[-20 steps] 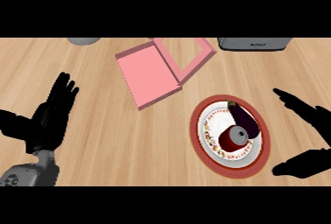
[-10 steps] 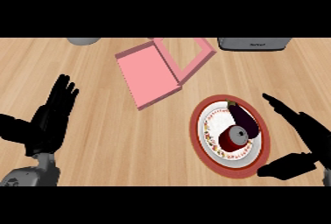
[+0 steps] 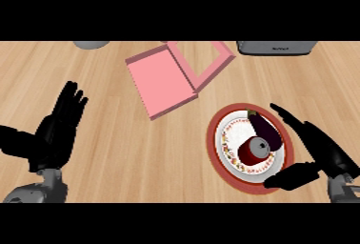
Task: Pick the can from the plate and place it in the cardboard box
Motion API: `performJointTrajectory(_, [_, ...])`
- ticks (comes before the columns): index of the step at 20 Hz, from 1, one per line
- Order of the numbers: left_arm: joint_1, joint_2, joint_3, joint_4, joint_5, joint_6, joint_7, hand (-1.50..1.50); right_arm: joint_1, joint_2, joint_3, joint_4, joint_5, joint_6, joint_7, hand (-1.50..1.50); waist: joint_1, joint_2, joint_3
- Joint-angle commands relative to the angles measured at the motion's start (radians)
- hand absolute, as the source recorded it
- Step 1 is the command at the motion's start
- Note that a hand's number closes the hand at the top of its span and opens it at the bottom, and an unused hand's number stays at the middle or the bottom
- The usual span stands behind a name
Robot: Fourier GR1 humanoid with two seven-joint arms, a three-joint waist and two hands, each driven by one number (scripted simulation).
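Can [image 3: 255,148] stands on the plate [image 3: 219,143] at the right of the counter [image 3: 141,157], and nothing holds it.

At the far left, the left hand [image 3: 55,131] rests low near the edge. Its fingers are straight and point up, its thumb goes out to the left, and it holds nothing. Under it a piece of grey forearm [image 3: 35,190] shows.

Higher up, in the middle, the box [image 3: 169,81] lies open – a flat pink tray with its lid folded back to the right. It is well apart from the plate. A grey round thing [image 3: 91,45] is cut by the top edge at the left, and a dark grey appliance [image 3: 275,47] stands at the top right.

The plate has a red rim and a white middle. The can is dark red with a grey top and it stands upright. A dark purple eggplant [image 3: 264,127] lies just beside it, on the upper right part of the plate.

At the right, the right hand [image 3: 320,147] is wide open around the plate's right side – long fingers stretch up along the rim, and the thumb [image 3: 292,177] lies over the lower rim. It does not touch the can.
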Motion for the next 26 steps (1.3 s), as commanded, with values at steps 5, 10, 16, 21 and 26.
performJointTrajectory(5, [-0.063,0.009,0.085,0.080,0.026,-0.065,-0.016,0.00,0.005,0.039,-0.014,0.024,0.098,0.016,-0.026,-1.50,-0.003,0.000,0.000])
performJointTrajectory(10, [-0.037,-0.028,0.060,0.022,-0.010,-0.044,0.009,0.00,-0.035,0.092,-0.005,0.085,0.151,0.015,-0.028,-1.50,0.000,0.000,0.000])
performJointTrajectory(16, [-0.034,-0.022,0.081,0.046,-0.001,-0.085,-0.010,0.00,-0.086,0.102,-0.037,0.232,0.173,0.020,-0.124,-1.50,0.001,0.001,0.000])
performJointTrajectory(21, [-0.059,-0.019,0.106,0.082,-0.002,-0.102,-0.004,0.00,0.004,0.109,-0.017,0.143,0.207,0.047,-0.121,-1.50,-0.002,0.000,0.000])
performJointTrajectory(26, [-0.014,-0.062,0.073,0.055,-0.048,-0.070,-0.032,0.00,-0.005,0.185,0.027,0.191,0.283,-0.034,-0.117,-1.50,-0.001,0.000,0.000])
